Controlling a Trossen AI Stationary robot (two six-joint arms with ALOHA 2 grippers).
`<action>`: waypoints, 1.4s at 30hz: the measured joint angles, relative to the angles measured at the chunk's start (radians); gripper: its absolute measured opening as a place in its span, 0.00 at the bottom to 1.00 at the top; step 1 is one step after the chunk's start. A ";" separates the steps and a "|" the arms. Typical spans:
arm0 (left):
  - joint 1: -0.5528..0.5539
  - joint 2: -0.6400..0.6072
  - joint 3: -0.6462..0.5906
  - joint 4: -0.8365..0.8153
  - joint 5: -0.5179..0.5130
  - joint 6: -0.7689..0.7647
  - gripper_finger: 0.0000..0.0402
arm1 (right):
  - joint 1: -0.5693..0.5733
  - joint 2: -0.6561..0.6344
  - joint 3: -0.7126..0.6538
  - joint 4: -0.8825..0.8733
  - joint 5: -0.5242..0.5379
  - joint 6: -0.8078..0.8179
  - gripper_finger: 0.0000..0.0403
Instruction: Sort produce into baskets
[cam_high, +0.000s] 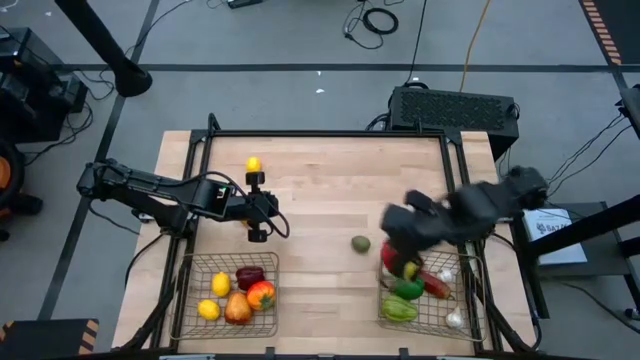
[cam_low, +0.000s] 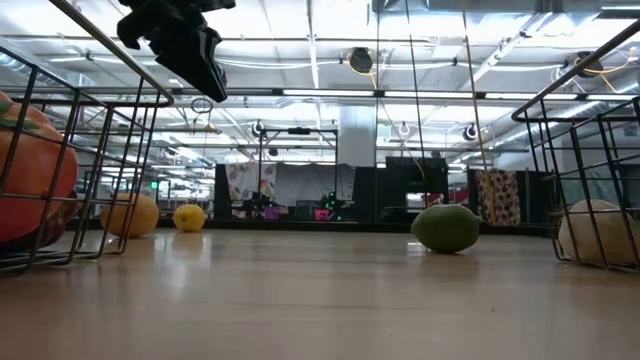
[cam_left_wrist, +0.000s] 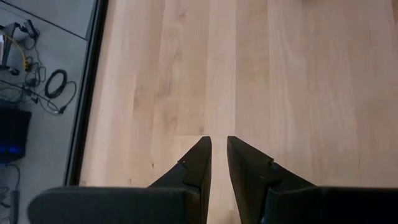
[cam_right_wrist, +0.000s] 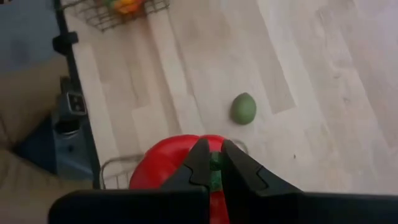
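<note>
Produce is hanging from my right gripper (cam_right_wrist: 212, 163): its jaws are pinching the green stem of a red pepper (cam_right_wrist: 163, 167), and I am holding it high above the right basket (cam_high: 470, 312), over the corner nearest the table's middle. Inside that basket are lying green peppers (cam_high: 402, 300), a red chili (cam_high: 437, 286) and white garlic (cam_high: 455, 319). One green fruit (cam_high: 361, 243) is sitting alone on the table (cam_high: 330, 185), just beside the right basket on its left. My left gripper (cam_left_wrist: 219, 151) is hovering over bare wood, well left of that basket, jaws nearly together and gripping nothing. A lemon (cam_high: 254, 165) is resting beyond it. The left basket (cam_high: 190, 300) is keeping lemons, an orange and red pieces.
</note>
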 joint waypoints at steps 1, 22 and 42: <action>0.000 0.000 0.000 0.000 0.000 -0.010 0.15 | 0.049 -0.017 -0.020 0.000 0.031 0.032 0.03; -0.018 0.000 0.000 0.108 0.001 -0.072 0.15 | 0.574 -0.070 -0.617 0.122 0.198 0.812 0.03; -0.018 0.000 0.000 0.116 -0.005 -0.206 0.15 | 0.576 -0.069 -0.692 0.226 0.211 0.875 0.34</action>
